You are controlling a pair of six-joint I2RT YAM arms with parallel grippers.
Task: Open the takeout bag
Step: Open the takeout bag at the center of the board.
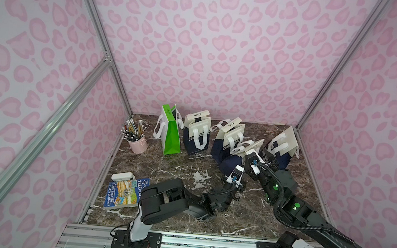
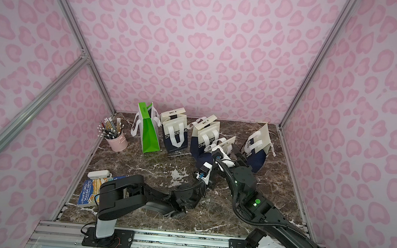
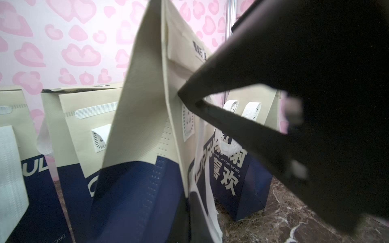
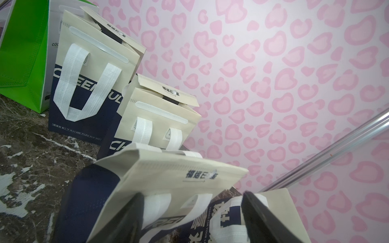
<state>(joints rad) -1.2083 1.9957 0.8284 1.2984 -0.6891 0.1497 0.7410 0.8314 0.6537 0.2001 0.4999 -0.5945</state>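
We read "CHEERFUL" on the navy bag [image 1: 190, 147] beside the green bag [image 1: 172, 139], "FOR YOUR LIKING" on the farthest bag [image 3: 254, 185] from it, and "TERRY DENTON" on the book [image 1: 124, 192], well apart.

A takeout bag [image 1: 235, 158] [image 2: 203, 156] [image 3: 136, 130] [image 4: 168, 178] of non-woven fabric, beige above and navy below, stands on the marble-patterned worktop [image 1: 163, 171] in its far half, right of the middle. It stands upright. White strap handles hang down its front. A beige top flap printed with dark characters lies folded over the mouth.
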